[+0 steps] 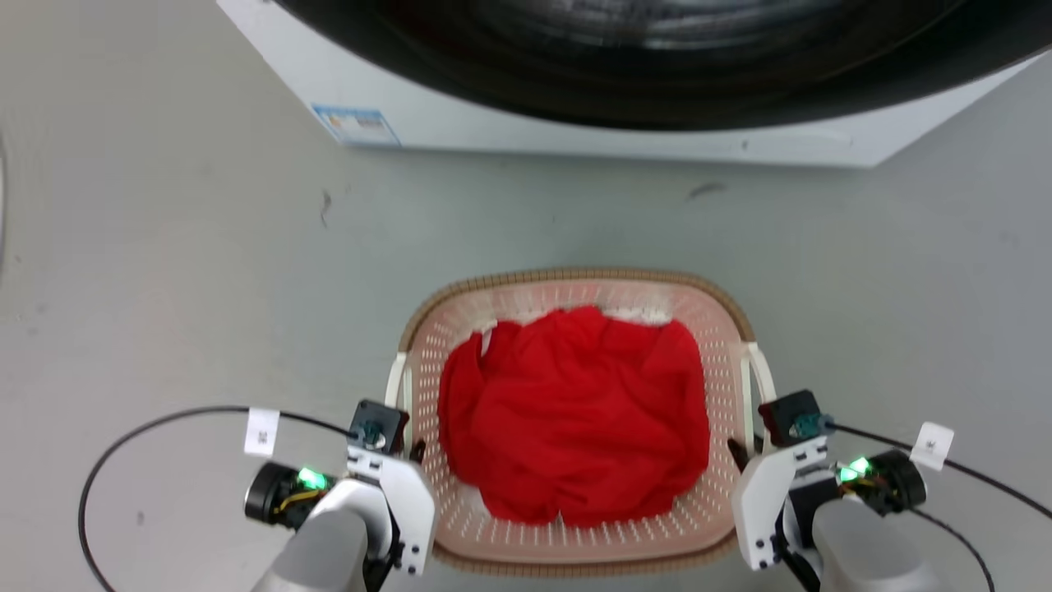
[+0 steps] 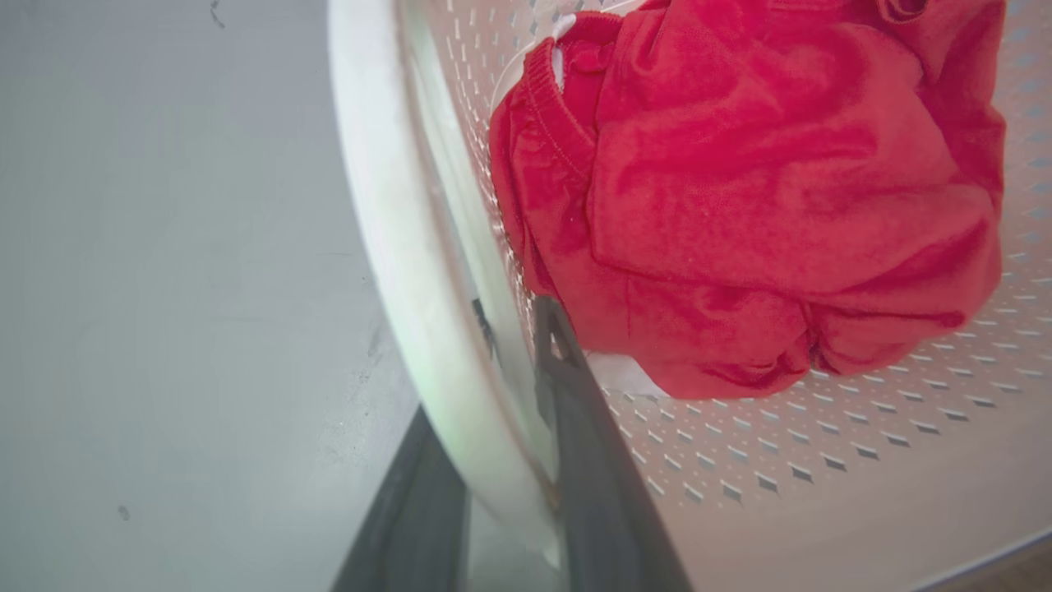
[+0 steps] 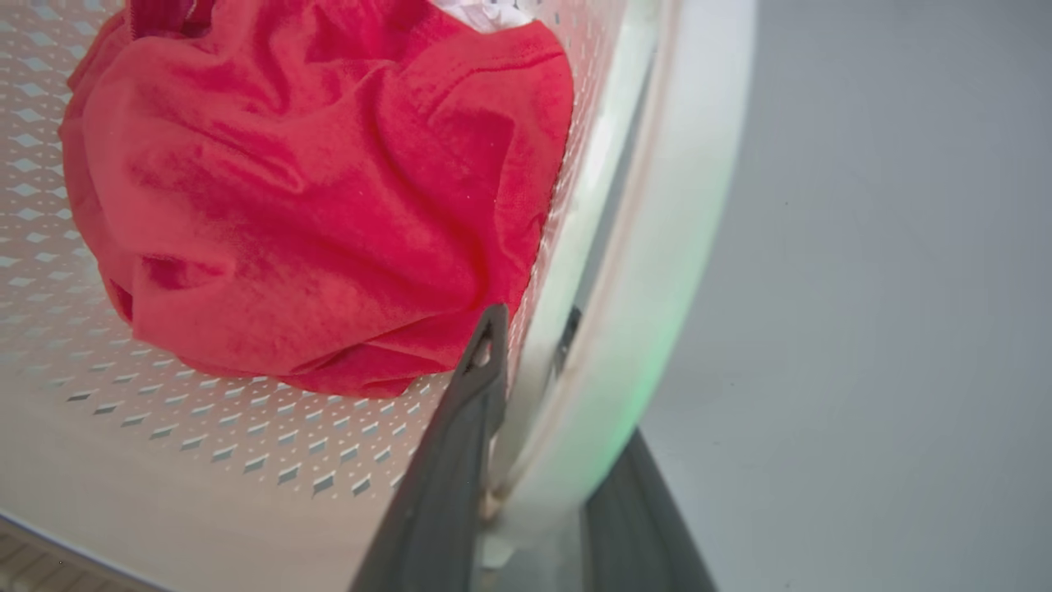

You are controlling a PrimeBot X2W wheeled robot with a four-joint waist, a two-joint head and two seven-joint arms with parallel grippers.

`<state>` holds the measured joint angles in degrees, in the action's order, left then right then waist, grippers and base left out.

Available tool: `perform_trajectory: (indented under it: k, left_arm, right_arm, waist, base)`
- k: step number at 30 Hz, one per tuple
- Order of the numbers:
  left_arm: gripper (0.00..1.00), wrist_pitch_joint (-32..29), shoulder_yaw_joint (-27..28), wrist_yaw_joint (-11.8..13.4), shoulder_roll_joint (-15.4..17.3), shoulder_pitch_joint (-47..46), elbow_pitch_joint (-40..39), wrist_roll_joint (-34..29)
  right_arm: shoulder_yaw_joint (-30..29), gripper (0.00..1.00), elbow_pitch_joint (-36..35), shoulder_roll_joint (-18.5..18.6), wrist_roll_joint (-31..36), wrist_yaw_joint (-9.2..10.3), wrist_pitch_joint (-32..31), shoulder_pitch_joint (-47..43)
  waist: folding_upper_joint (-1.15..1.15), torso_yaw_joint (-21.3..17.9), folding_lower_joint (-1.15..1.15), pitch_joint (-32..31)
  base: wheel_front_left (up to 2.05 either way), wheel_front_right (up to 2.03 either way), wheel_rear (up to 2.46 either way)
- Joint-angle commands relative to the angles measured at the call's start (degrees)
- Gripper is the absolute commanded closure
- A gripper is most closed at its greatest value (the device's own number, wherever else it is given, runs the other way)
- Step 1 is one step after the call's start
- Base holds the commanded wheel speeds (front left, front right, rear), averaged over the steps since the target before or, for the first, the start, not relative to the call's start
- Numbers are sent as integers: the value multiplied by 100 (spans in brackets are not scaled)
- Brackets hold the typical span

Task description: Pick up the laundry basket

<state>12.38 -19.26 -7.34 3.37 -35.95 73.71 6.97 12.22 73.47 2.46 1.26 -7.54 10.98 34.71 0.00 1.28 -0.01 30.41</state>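
Wrist views, left jaws clamp laundry basket [image 2: 781,427] handle [image 2: 386,205], right jaws clamp opposite handle [image 3: 690,205]

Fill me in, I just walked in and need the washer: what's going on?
The robot is gripping the laundry basket by its two white side handles, left pincer and right pincer each closed around one. The basket, holding a red garment, sits on the floor before the washer, apparently not yet lifted.
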Motion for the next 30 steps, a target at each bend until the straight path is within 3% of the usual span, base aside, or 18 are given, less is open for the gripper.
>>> perform_trajectory:
  k: [1,19,30]
  left_arm:
    - [100,-30,-28,-6,101,120,13,9]
    - [100,-761,-754,-9,51,1129,13,783]
    - [100,-1148,-1360,-10,157,1636,-107,1379]
  right_arm:
    - [58,100,14,76,-50,10,-27,-97]
    - [1204,100,29,77,-1075,8,-795,-994]
    - [1847,100,7,93,-1686,7,-1251,-1491]
  waist:
    - [0,2,1,-408]
    - [0,-6,1,-2311]
    - [0,55,1,-3070]
  base:
    - [0,0,0]
    - [0,0,0]
    - [0,0,0]
